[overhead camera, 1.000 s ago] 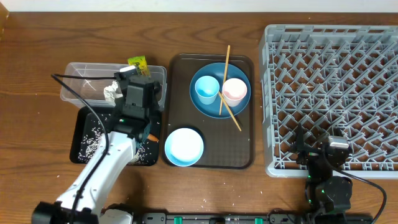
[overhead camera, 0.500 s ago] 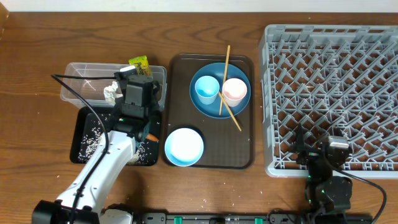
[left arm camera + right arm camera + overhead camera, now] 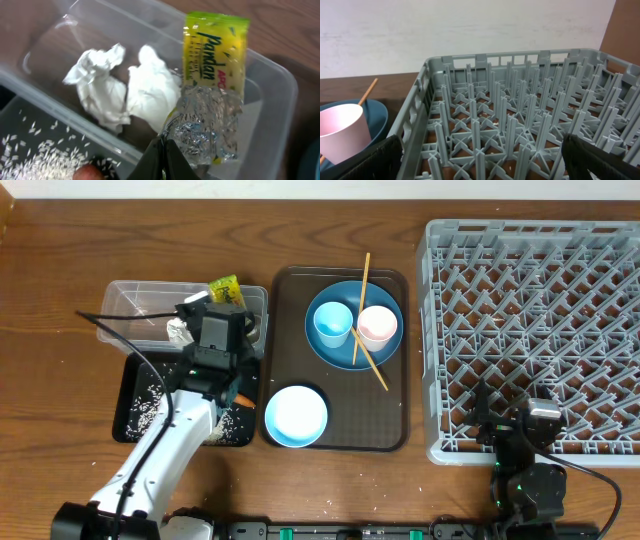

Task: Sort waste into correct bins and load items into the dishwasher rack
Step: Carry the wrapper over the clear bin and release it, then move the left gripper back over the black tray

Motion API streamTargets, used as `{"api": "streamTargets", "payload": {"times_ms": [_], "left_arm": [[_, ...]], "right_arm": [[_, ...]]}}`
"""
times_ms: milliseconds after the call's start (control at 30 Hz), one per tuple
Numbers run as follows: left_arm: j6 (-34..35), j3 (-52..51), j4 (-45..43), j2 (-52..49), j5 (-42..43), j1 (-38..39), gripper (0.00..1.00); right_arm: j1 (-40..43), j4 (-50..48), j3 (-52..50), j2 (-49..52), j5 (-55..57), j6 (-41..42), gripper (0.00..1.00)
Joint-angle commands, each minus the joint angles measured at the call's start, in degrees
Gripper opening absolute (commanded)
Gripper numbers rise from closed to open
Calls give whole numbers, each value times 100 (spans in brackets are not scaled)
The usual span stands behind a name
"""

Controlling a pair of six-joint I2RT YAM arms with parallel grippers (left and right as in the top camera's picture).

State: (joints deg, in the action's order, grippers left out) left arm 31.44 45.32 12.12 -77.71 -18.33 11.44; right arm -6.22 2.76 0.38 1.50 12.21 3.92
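My left gripper [image 3: 222,305] is shut on the silvery end of the yellow-green packet [image 3: 215,70], holding it over the clear tub [image 3: 130,295]. Two crumpled white tissues [image 3: 107,92] lie in that tub. Loose white rice [image 3: 150,405] is scattered in the black tray [image 3: 135,430], and the orange carrot [image 3: 243,399] shows at its right side. The blue plate [image 3: 340,352] carries the light blue cup [image 3: 333,323], the pinkish cup [image 3: 378,327] and the chopsticks [image 3: 362,295]. The pale blue bowl [image 3: 296,416] sits nearer. My right gripper [image 3: 485,160] stands open at the grey rack's [image 3: 540,330] front edge.
The brown serving tray [image 3: 290,290] holds the plate and bowl between the bins and the rack. Upright pegs fill the rack right in front of the right gripper. A black cable [image 3: 110,315] crosses the clear tub.
The left gripper has shifted slightly to the left over the clear tub, and the packet in it has tilted. The right arm has not moved.
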Motion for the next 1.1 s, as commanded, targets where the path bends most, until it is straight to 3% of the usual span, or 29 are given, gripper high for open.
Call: {"api": "streamTargets", "payload": {"times_ms": [0,100,333,467,1067], "left_arm": [[857,-11,140,-9,-39,-251,6],[1425,-11,243,-9,-28,-479,7],[1432,-11,181,-9,433,-538,16],[1423,-11,94,-9,527,-538,17],[702,-11,-262,-9,949,-538,17]], "right_arm": [[-72,26,-7,0,-2,28,99],[-72,26,-7,0,-4,28,99],[-72,26,-7,0,-2,28,99],[-72,26,-7,0,-2,28,99],[-72,26,-7,0,-4,28,99]]}}
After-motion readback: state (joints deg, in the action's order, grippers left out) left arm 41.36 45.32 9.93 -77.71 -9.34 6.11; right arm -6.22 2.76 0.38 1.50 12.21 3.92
